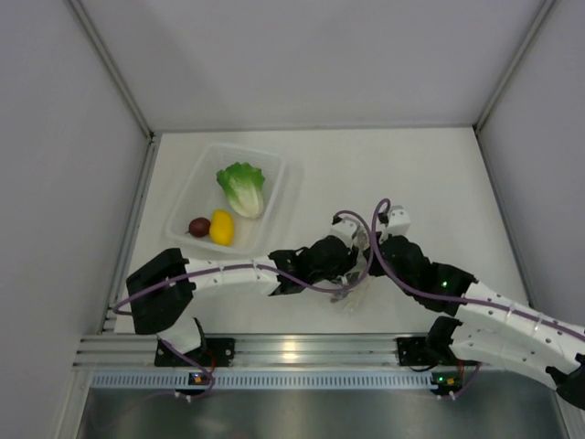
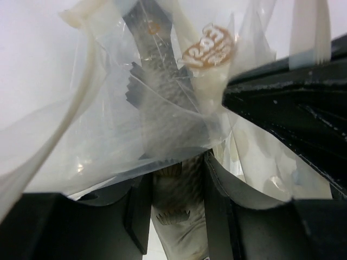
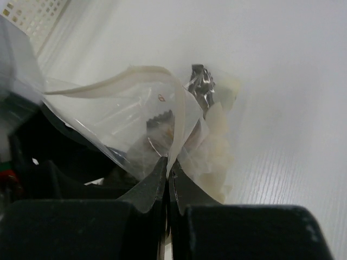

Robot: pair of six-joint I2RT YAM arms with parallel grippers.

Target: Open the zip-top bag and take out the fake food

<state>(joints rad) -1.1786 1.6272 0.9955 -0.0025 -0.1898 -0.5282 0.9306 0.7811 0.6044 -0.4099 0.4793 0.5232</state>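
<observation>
The zip-top bag (image 2: 103, 141) is clear and crinkly. It sits between the two arms, near the middle of the worktop (image 1: 411, 174) and close to the front edge. I cannot tell if it touches the worktop or hangs just above it.

A toy piece is in the bag. It is a grey fish piece (image 2: 168, 103) with scales and a jagged fin. There is an orange print with writing on the bag's plastic, just beside the fish near the top of the left wrist view. The thick white strip along the bag's edge bends in a big curve. I cannot tell if the mouth of the bag is open.

The left fingers (image 2: 140, 214) pinch the bag from below, with the low end of the fish squeezed between them. The right fingers (image 3: 156, 187) are pressed together on a thin fold of the bag's plastic, close to the white strip. Both sets of fingers are very near each other.

Off to the left, well apart from the bag, is a clear tray (image 1: 194, 199). In it lie a green lettuce leaf (image 1: 242, 187), a yellow piece (image 1: 222, 227) and a dark red fruit (image 1: 199, 226). The yellow piece and the red fruit touch each other.
</observation>
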